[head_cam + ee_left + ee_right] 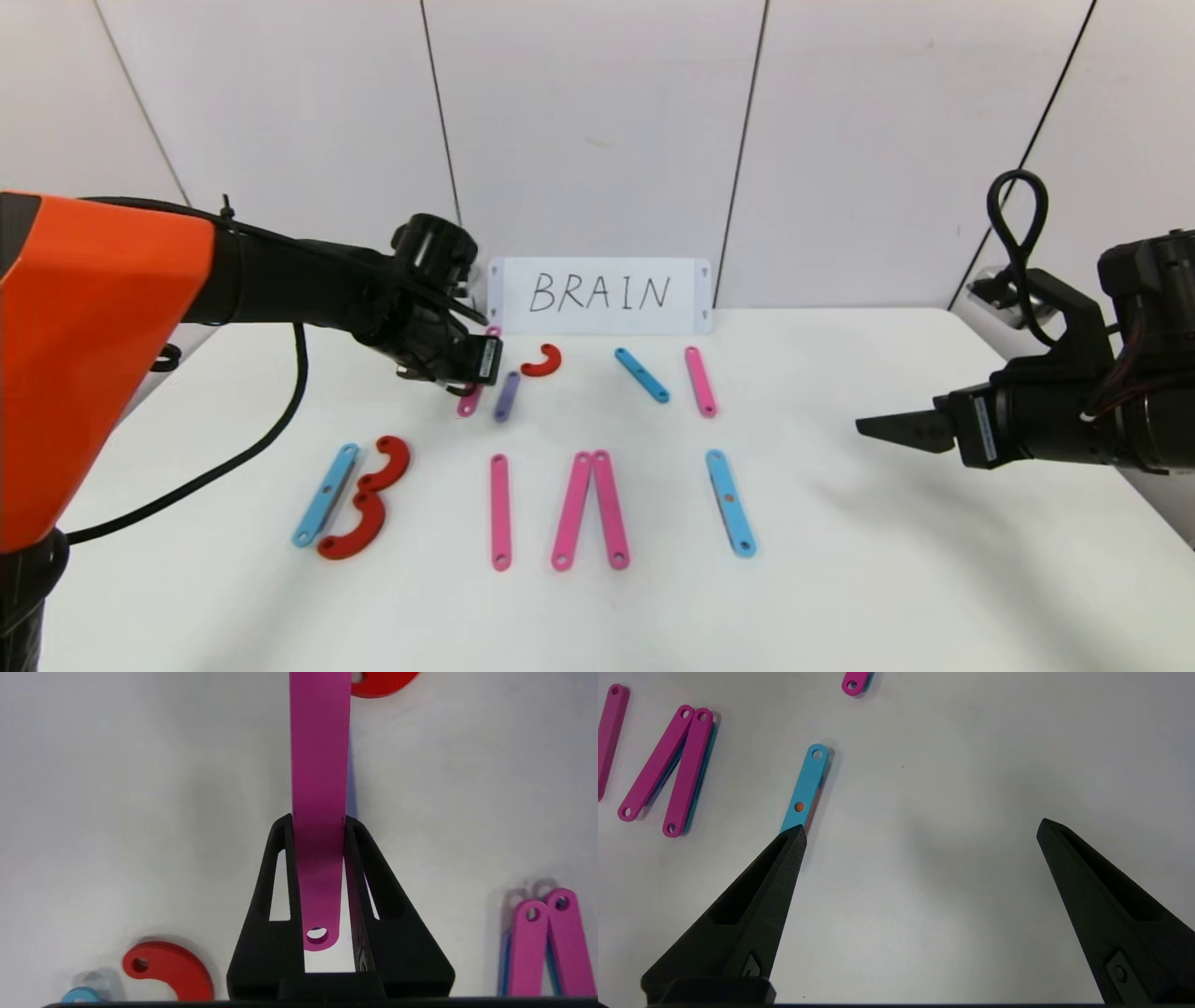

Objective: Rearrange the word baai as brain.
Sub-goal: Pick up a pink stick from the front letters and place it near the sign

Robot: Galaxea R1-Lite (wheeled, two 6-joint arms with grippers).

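My left gripper is at the back left of the table, shut on a pink bar. In the left wrist view the pink bar runs out from between the closed fingers. A short purple bar and a red curve lie just beside it. The front row holds a blue bar with two red curves, a pink bar, two pink bars meeting at the top, and a blue bar. My right gripper is open and empty above the right side.
A white card handwritten BRAIN stands against the back wall. A blue bar and a pink bar lie in the back row. The right wrist view shows the front blue bar beside one finger.
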